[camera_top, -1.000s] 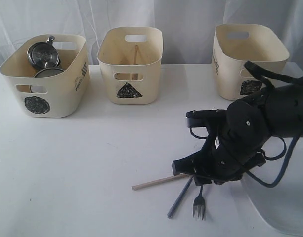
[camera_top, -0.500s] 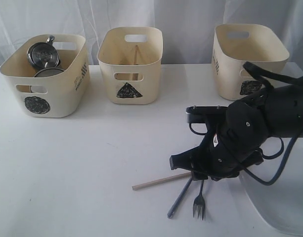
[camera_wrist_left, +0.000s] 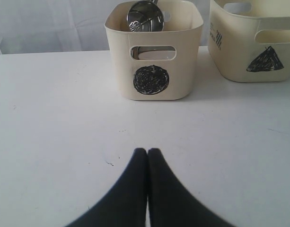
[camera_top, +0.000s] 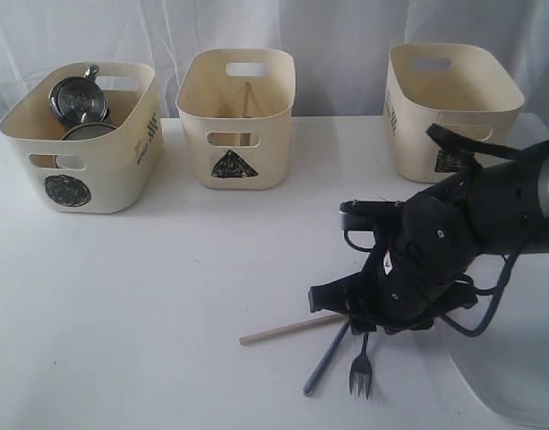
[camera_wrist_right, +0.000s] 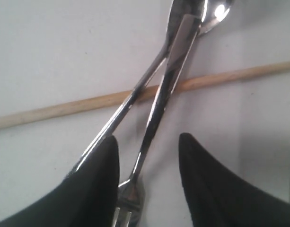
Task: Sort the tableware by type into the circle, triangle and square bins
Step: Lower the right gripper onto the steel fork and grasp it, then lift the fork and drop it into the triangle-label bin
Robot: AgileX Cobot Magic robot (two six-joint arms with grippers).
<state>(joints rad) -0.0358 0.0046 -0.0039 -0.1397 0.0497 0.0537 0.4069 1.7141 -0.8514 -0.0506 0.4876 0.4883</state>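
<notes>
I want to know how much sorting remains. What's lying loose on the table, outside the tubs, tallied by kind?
Chopstick: 1
Fork: 1
Spoon: 1
Plate: 1
Total: 4

The right arm (camera_top: pixel 476 219) is matt black all over, a bulky, rounded housing; a few small pale screw heads (camera_top: pixel 440 234) dot its shell; black cables (camera_top: pixel 453 141) loop off its far side, and one curls under its near right edge; the right gripper (camera_wrist_right: pixel 149 182) has smooth black fingers (camera_wrist_right: pixel 95 189), broad and tapering; the left gripper (camera_wrist_left: pixel 147 153) has two similar black fingers with rounded tips.
</notes>
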